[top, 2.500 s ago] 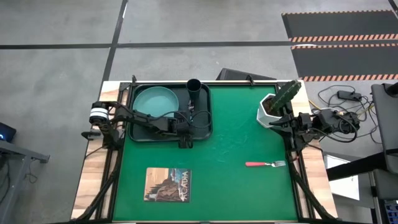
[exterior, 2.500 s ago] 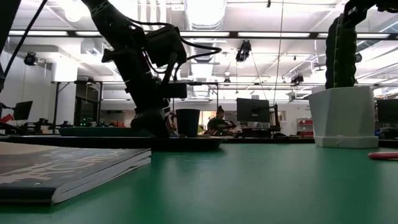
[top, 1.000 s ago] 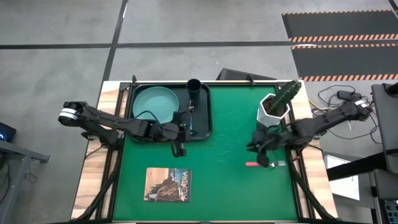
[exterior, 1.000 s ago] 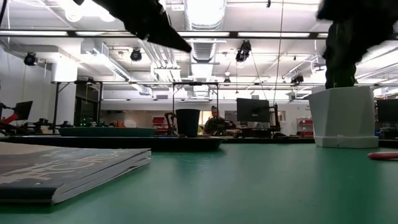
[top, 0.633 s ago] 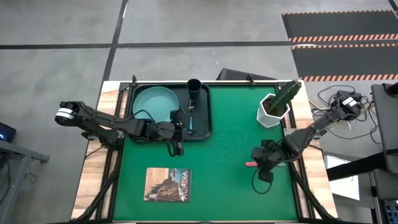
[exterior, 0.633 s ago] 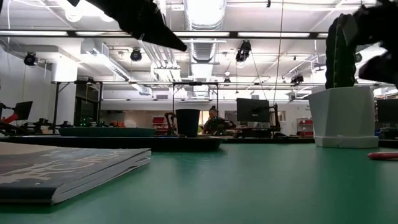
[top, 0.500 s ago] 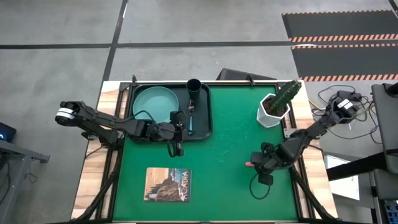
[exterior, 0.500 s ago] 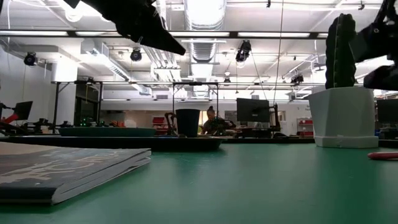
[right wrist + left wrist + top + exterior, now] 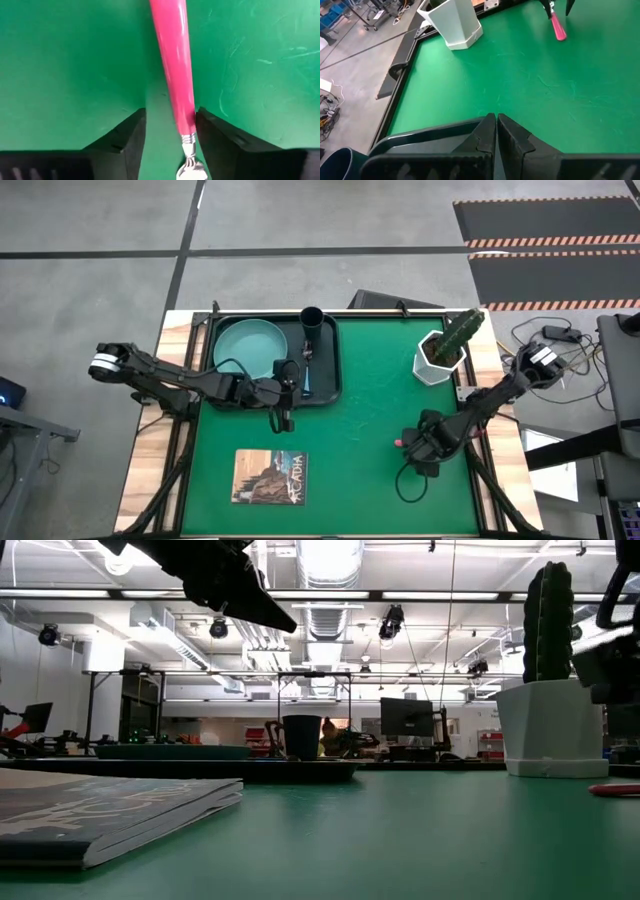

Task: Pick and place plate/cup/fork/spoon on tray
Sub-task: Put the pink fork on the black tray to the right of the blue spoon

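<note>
my right tool [image 9: 169,132] is low over the green mat [image 9: 380,430], on the right side of the tabletop [image 9: 150,470]. its fingers [image 9: 125,137] are spread, one on each side of the fork [image 9: 172,75]. the red handle runs straight down the gap between them and the silver neck sits right at the tips. i can't tell whether either finger touches the handle. from above, only the handle's end peeks out at the left of my right tool [image 9: 418,448].

my left tool [image 9: 283,392] sits at the front edge of the tray [image 9: 325,340], fingers [image 9: 482,137] pressed together, holding nothing. past them i see the fork [image 9: 558,26] far across the mat, and the white pot [image 9: 454,25] off to one side.

on the tray, at the back left of the tabletop, the plate [image 9: 248,345] fills the left part. the cup [image 9: 311,317] stands upright at the back right. the spoon [image 9: 306,372] lies in front of the cup, just right of the plate.

the white pot with the cactus [image 9: 445,352] stands at the back right of the mat. a book [image 9: 270,476] lies flat at the front left.
</note>
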`<state>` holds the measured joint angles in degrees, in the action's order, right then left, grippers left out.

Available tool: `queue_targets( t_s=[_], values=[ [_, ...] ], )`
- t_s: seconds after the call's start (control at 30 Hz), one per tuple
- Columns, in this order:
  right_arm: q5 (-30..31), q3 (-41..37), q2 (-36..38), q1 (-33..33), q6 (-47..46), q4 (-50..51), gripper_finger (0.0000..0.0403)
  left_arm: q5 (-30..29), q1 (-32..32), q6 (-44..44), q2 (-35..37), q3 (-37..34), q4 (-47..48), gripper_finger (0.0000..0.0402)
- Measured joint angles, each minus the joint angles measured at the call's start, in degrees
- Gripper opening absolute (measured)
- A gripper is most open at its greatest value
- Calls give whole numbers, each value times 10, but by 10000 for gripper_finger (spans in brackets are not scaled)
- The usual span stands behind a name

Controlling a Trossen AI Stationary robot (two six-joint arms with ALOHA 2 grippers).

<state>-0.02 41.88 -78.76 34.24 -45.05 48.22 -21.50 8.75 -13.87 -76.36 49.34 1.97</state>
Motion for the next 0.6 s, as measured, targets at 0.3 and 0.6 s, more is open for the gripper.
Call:
queue_targets(
  t_s=[0.3,0.6],
  values=[
    [0,1,-30,0,22,-2,155,0,0,0,0,0,0,0],
    [2,6,-23,0,37,-5,53,0,0,0,0,0,-2,0]
  ],
)
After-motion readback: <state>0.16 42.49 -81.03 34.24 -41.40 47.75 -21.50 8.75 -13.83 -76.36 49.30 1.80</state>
